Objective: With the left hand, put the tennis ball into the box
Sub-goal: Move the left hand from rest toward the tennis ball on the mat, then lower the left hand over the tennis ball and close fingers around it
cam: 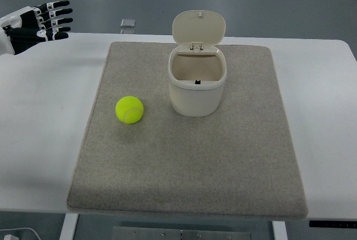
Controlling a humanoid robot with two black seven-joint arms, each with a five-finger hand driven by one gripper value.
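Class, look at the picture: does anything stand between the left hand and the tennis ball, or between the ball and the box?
Nothing visible does. Only bare table and mat lie between the left hand and the tennis ball, and the box stands open beside it.

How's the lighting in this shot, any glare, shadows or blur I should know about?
Top view: even, soft overhead light; the tennis ball and the box cast only faint shadows on the grey mat. The white table is bright but not blown out. Everything looks sharp, including the left hand at the upper left; the far table edge bows slightly.
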